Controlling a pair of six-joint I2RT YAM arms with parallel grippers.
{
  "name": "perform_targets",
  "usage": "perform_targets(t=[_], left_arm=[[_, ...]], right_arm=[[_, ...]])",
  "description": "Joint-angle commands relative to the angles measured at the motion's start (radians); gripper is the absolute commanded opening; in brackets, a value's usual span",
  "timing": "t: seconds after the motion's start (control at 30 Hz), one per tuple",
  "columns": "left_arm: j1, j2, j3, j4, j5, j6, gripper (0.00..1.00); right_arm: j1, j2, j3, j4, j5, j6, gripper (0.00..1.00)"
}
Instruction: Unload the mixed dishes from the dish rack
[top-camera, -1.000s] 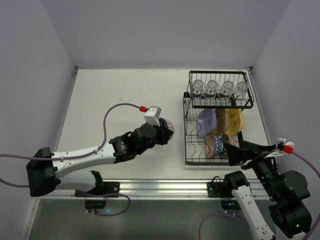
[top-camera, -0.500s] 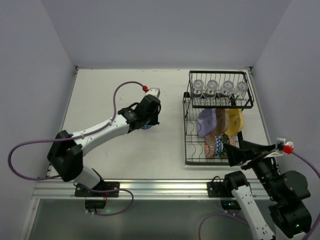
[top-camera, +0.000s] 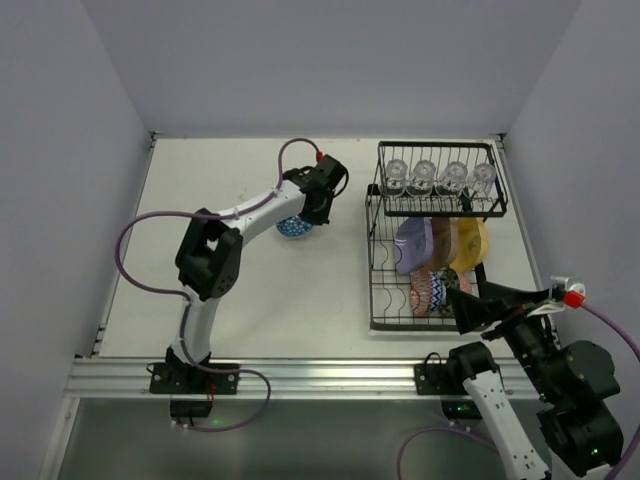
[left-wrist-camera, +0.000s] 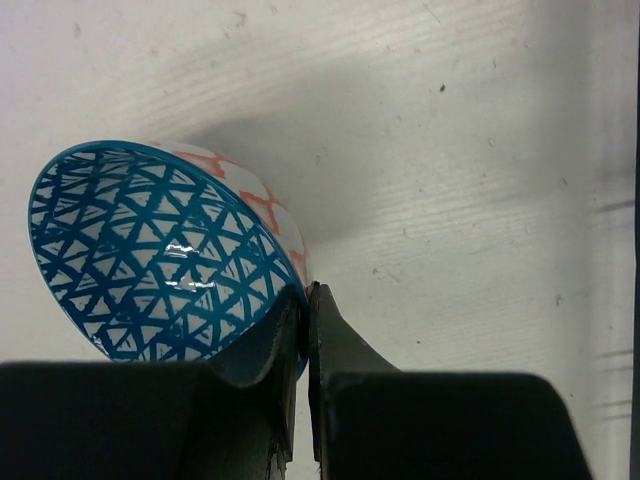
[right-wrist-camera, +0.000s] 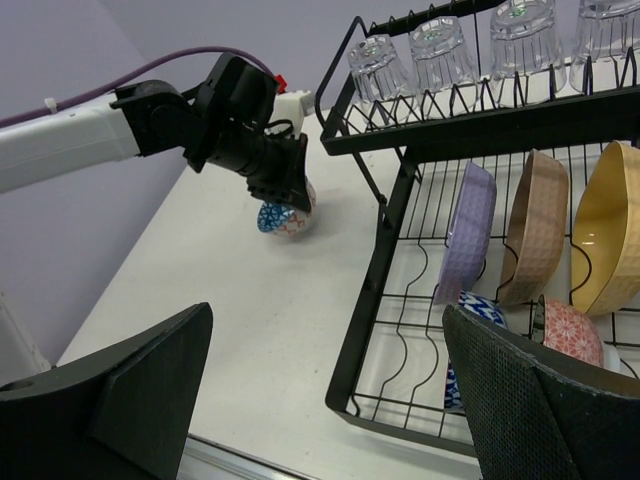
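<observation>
My left gripper (top-camera: 312, 206) is shut on the rim of a small bowl (top-camera: 293, 229), blue-triangle inside, orange pattern outside. In the left wrist view one finger is inside the bowl (left-wrist-camera: 160, 250) and one outside, pinching the rim (left-wrist-camera: 305, 295). The bowl is tilted, low over the table; I cannot tell if it touches. The black dish rack (top-camera: 376, 262) stands at the right, with four clear glasses (top-camera: 440, 177) on its upper shelf. Lavender (top-camera: 412, 245), brown (top-camera: 441, 238) and yellow (top-camera: 470, 245) plates stand in the slots, with patterned bowls (top-camera: 430, 291) below. My right gripper (top-camera: 490, 303) is open and empty, near the rack's front.
The right wrist view shows the rack's front corner (right-wrist-camera: 352, 398) close ahead, the left arm (right-wrist-camera: 150, 120) reaching across at the upper left, and the held bowl (right-wrist-camera: 285, 218) left of the rack. The left arm's purple cable (top-camera: 150, 260) loops over the table's left side. Walls close in on three sides.
The left arm has carried the bowl a short way farther back and lower, still over the table's middle, left of the rack. The right arm has not moved.
</observation>
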Motion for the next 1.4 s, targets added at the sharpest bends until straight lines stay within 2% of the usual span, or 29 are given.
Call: perform_targets(t=[0.0,0.27,0.37,0.4,0.47,0.5,0.6,0.63,0.67,0.7,0.83,0.97,1.07,1.2,1.33,1.37], left_arm=[[0.029,0.030,0.116,-0.092,-0.040,0.077,0.00],[0.041,0.147,0.222,-0.166,-0.049,0.139,0.00],[0.046,0.152,0.231,-0.163,-0.051,0.140,0.00],[0.046,0.147,0.225,-0.160,-0.049,0.142,0.03],[0.046,0.121,0.216,-0.147,-0.050,0.137,0.28],[0.045,0.109,0.207,-0.140,-0.057,0.133,0.44],[0.046,0.037,0.157,-0.080,-0.058,0.122,0.57],[0.046,0.017,0.136,-0.052,-0.079,0.119,0.66],[0.046,-0.014,0.130,-0.046,-0.092,0.113,0.70],[0.046,-0.029,0.124,-0.040,-0.103,0.107,0.99],[0.046,-0.133,0.056,0.036,-0.138,0.052,1.00],[0.046,-0.336,-0.105,0.138,-0.292,-0.030,1.00],[0.046,-0.480,-0.241,0.213,-0.305,-0.081,1.00],[0.051,-0.664,-0.427,0.337,-0.216,-0.119,1.00],[0.051,-0.818,-0.566,0.489,-0.036,-0.157,1.00],[0.051,-0.863,-0.614,0.523,0.085,-0.173,1.00]], right_arm=[[0.001,0.000,0.010,-0.013,-0.018,-0.028,0.99],[0.001,-0.010,-0.030,0.010,-0.048,-0.008,0.99],[0.001,-0.013,-0.031,0.010,-0.056,-0.005,0.99],[0.002,-0.014,-0.033,0.010,-0.056,-0.005,0.99],[0.001,-0.017,-0.034,0.003,-0.052,-0.008,0.99],[0.002,-0.017,-0.036,0.000,-0.052,-0.008,0.99],[0.001,-0.019,-0.036,-0.004,-0.050,-0.011,0.99],[0.001,-0.017,-0.036,-0.006,-0.050,-0.013,0.99],[0.002,-0.017,-0.037,-0.007,-0.047,-0.014,0.99],[0.002,-0.017,-0.037,-0.007,-0.044,-0.016,0.99],[0.001,-0.002,-0.045,-0.013,-0.032,-0.027,0.99],[0.001,0.050,-0.031,-0.041,0.010,-0.022,0.99],[0.001,0.116,-0.011,-0.055,0.042,-0.013,0.99],[0.001,0.187,0.039,-0.049,0.076,-0.020,0.99],[0.001,0.216,0.079,-0.040,0.203,-0.072,0.99],[0.001,0.210,0.082,-0.036,0.235,-0.082,0.99]])
